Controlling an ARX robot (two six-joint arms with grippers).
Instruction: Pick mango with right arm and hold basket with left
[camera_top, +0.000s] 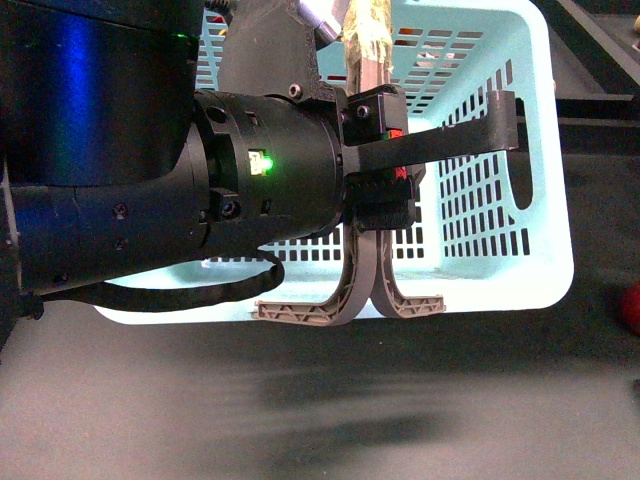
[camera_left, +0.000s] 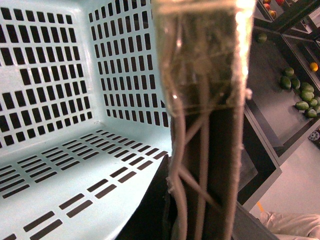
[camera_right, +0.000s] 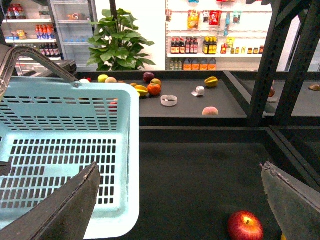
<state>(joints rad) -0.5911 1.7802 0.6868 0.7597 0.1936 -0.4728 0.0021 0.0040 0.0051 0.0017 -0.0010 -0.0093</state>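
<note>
Gripping curved handles (camera_top: 350, 283), slotted basket (camera_top: 548, 220)

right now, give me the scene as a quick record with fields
basket: pale turquoise, nothing seen inside
left gripper: shut on the basket's handles
right gripper: open, empty
mango: probably the yellow fruit on the far shelf, untouched
red apple: on the dark surface near the right gripper

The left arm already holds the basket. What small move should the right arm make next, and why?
Probably carry the right gripper forward toward the far tray, aiming at the mango beside the orange fruit. Its jaws stand open with nothing between them, and only a red apple and a yellow fruit lie near; the mango is far off, beyond the basket.
</note>
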